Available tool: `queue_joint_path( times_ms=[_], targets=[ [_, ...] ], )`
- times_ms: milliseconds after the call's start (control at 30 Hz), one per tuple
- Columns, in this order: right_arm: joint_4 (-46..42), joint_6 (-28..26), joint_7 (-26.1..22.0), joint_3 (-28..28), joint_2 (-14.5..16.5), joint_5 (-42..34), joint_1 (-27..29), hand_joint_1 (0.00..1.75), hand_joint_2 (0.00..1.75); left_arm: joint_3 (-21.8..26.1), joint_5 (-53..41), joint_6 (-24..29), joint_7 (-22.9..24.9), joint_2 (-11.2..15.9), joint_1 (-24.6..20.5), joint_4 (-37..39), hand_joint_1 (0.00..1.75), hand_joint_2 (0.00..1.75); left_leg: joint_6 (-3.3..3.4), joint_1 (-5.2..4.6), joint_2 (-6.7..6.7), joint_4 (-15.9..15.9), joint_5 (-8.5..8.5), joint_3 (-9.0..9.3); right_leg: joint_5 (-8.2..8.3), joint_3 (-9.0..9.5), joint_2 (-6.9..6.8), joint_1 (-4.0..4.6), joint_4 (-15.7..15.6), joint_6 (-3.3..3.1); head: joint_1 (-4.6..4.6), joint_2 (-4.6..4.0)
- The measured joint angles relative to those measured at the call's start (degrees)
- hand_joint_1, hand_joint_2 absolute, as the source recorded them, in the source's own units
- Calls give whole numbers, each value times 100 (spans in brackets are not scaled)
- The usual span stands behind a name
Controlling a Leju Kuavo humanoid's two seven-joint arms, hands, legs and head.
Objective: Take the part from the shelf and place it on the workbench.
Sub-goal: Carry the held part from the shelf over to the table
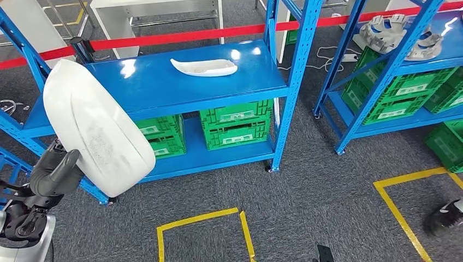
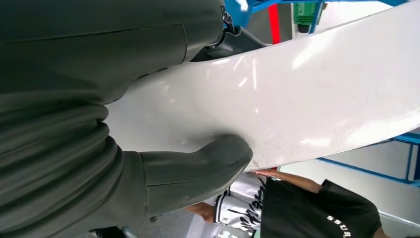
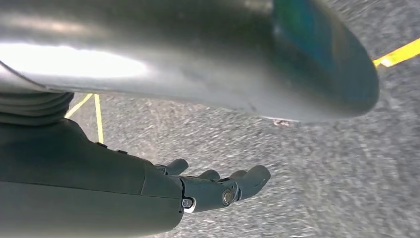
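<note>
Closest to me, my left hand point(image 1: 52, 174) grips the lower end of the big white part point(image 1: 95, 128), which stands tilted up in front of the blue shelf point(image 1: 158, 82) rather than on it. In the left wrist view the thick thumb point(image 2: 208, 163) presses flat on the part's glossy face, with the other fingers out of sight behind the panel. Past its edge there I see a person point(image 2: 297, 208) in a dark shirt.

My right hand point(image 3: 218, 188) hangs over the grey carpet with its fingers loosely spread and slightly curled, holding nothing.

On the floor just ahead lie yellow tape lines point(image 1: 202, 221). Further on, a second white part point(image 1: 205, 66) rests flat on the shelf's top board, well apart from the held one, and green crates point(image 1: 235, 125) sit on the board below. A red barrier tape point(image 1: 180, 37) runs behind the shelf.
</note>
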Motion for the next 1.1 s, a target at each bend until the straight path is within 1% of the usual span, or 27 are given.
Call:
queue_joint_path(
  times_ms=[33,67,133,167,200,267,300,333,400,433,467,500,533,567,633,667,700,767,800,833,867,933,967,1000,1033,1067,1100],
  targets=[
    [0,5,0,-1,0,6,0,0,0,6,12,1,3,9,5,-5,175,175,4,5,0,-111,155,191,76,-100,-2,0,7,12,-1,0],
    [0,13,1,-1,0,14,-3,0,0,13,26,1,5,16,5,-17,175,175,19,7,-2,-420,274,489,149,-186,-4,0,17,28,-2,0],
    [0,22,2,-1,1,26,-9,0,0,25,46,3,5,29,9,-67,175,175,79,-12,-11,-1292,203,1164,275,-291,0,11,30,78,7,0],
    [0,26,2,-1,1,34,-11,0,0,29,51,4,2,34,12,-92,175,175,121,-29,-18,-1609,111,1365,336,-304,1,12,23,113,11,0],
    [0,26,2,-1,2,40,-10,0,0,33,54,5,0,39,16,-112,175,175,169,-53,-24,-1776,51,1444,398,-306,2,8,2,153,10,0],
    [0,28,2,-1,1,49,0,0,0,38,56,5,0,43,27,-122,175,175,275,-61,-14,-1820,145,1359,487,-324,8,-9,-40,238,-4,0],
    [0,28,3,-2,1,49,5,0,0,38,56,5,2,43,31,-125,175,175,334,-54,-2,-1824,221,1294,388,-369,16,-16,17,270,-10,0],
    [0,30,8,-2,1,50,10,0,0,38,55,6,3,41,36,-129,175,175,380,-40,9,-1834,307,1214,165,-438,25,-19,178,296,-2,0],
    [0,35,16,-3,2,52,9,0,0,38,55,7,4,40,48,-137,175,175,433,-36,18,-1831,480,1031,-492,-615,35,-27,827,329,25,0],
    [0,38,19,-3,2,52,8,0,0,38,55,8,5,40,60,-138,175,175,434,-39,20,-1821,562,933,-716,-680,35,-28,1210,344,37,0],
    [0,40,19,-3,-1,52,6,0,0,38,55,9,5,40,72,-138,175,175,429,-41,22,-1805,643,828,-790,-696,35,-28,1514,355,44,0],
    [0,40,19,-3,-3,52,5,0,0,38,55,9,6,40,84,-138,175,175,419,-40,23,-1780,717,709,-726,-634,35,-29,1669,360,49,0],
    [0,40,19,-3,-7,52,4,0,0,38,55,10,6,40,93,-138,175,175,403,-37,24,-1745,782,592,-582,-472,34,-30,1618,359,54,0],
    [0,40,19,-3,-9,52,2,0,0,38,55,10,5,40,97,-139,175,175,383,-34,24,-1703,839,480,-453,-210,34,-32,1373,352,60,0],
    [0,41,19,-3,-10,52,-17,0,0,41,55,10,5,43,99,-156,175,175,329,-41,23,-1607,925,307,-519,412,40,-21,585,310,78,0],
    [0,42,19,-3,-9,52,-25,0,0,45,55,10,4,44,99,-166,175,175,296,-47,24,-1573,960,265,-619,603,48,-13,280,281,86,0],
    [0,42,20,-3,-9,52,-31,0,0,49,55,10,3,46,98,-177,175,175,257,-51,27,-1563,997,245,-705,688,54,1,104,246,89,0],
    [0,43,20,-3,-8,52,-26,0,0,59,56,9,0,49,100,-181,175,175,183,-41,30,-1594,1077,238,-650,633,49,6,47,168,85,0],
    [0,42,21,-3,-8,52,-26,0,0,62,56,9,1,50,104,-181,175,175,147,-33,24,-1582,1036,214,-587,592,37,1,39,125,74,0],
    [0,38,22,-3,-9,50,-26,0,0,66,55,9,5,52,108,-179,175,175,117,-24,18,-1495,886,167,-512,537,23,-8,25,82,62,-1],
    [0,29,25,-4,-9,44,-26,0,0,68,55,9,10,52,110,-176,175,175,86,-14,12,-1290,620,101,-431,463,10,-19,13,48,40,-1],
    [0,4,36,-8,-9,24,-27,0,0,67,54,10,25,48,119,-173,175,175,35,0,9,-612,13,-37,-281,301,2,-18,15,20,3,-1],
    [0,-6,39,-9,-9,16,-25,0,0,66,52,9,31,43,126,-167,175,175,18,5,8,-272,-143,-66,-205,209,1,-16,20,21,-9,0],
    [0,-13,42,-10,-9,12,-23,0,0,65,50,9,38,38,135,-162,175,175,12,6,8,-55,-150,-39,-132,119,1,-15,27,27,-14,0],
    [0,-16,42,-11,-8,11,-22,0,0,64,48,9,43,34,140,-157,175,175,15,6,8,-23,-41,72,-62,23,1,-15,35,35,-15,0],
    [0,-17,42,-11,-7,11,-21,0,0,64,48,9,51,33,141,-157,175,175,30,5,6,-205,113,287,3,-66,1,-15,43,47,-17,0],
    [0,-19,42,-11,-5,13,-21,0,0,64,50,10,64,33,140,-166,175,175,54,3,3,-557,216,592,65,-136,2,-15,51,62,-18,0]
  ],
)
